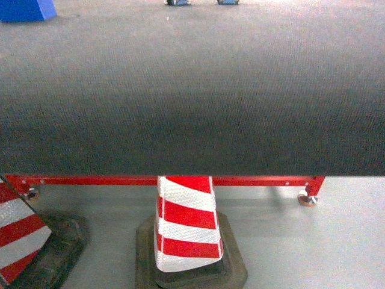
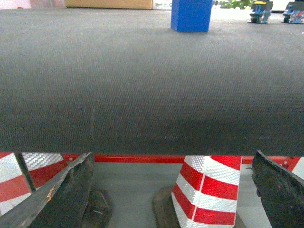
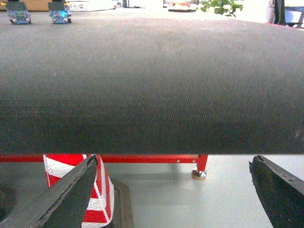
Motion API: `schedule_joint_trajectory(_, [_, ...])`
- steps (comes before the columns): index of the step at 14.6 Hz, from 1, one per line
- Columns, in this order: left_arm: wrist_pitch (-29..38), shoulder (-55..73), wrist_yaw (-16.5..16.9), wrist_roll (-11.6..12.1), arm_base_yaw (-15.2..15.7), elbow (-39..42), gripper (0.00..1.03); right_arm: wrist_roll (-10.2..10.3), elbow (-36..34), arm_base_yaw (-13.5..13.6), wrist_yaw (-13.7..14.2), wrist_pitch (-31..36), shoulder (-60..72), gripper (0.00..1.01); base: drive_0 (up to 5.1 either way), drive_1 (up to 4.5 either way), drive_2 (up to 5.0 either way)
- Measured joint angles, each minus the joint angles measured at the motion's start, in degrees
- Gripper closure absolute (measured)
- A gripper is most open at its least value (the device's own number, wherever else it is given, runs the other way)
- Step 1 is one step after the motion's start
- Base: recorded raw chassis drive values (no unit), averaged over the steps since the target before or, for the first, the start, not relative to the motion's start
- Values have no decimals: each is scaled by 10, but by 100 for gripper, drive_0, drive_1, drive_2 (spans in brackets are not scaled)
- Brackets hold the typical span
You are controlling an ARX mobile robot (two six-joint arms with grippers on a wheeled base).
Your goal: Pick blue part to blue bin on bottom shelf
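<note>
Two small blue parts (image 1: 177, 2) (image 1: 227, 2) sit short of the far edge of the dark grey mat surface (image 1: 192, 102); in the right wrist view the blue parts (image 3: 18, 12) (image 3: 59, 12) show at top left. A blue bin (image 1: 27, 9) stands on the mat at the far left, and in the left wrist view the blue bin (image 2: 191, 15) is at top centre. No shelf shows. My left gripper (image 2: 173, 190) and right gripper (image 3: 173, 190) are open and empty, low before the mat's near edge, far from the parts. Neither shows in the head view.
A red frame rail (image 1: 120, 180) with a metal foot (image 1: 307, 198) runs under the mat's near edge. A red-and-white cone (image 1: 186, 223) stands on the floor at centre, a second cone (image 1: 15, 235) at left. A cardboard box (image 2: 109, 4) lies far back.
</note>
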State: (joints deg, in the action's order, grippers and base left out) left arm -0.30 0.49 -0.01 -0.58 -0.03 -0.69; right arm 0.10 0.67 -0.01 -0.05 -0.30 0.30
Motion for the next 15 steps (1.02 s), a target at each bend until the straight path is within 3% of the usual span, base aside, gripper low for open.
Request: schedule_joint_trajectory(15, [5, 0, 0, 1, 0, 0, 5, 0, 0, 0, 0, 2, 0, 3, 0, 0, 0])
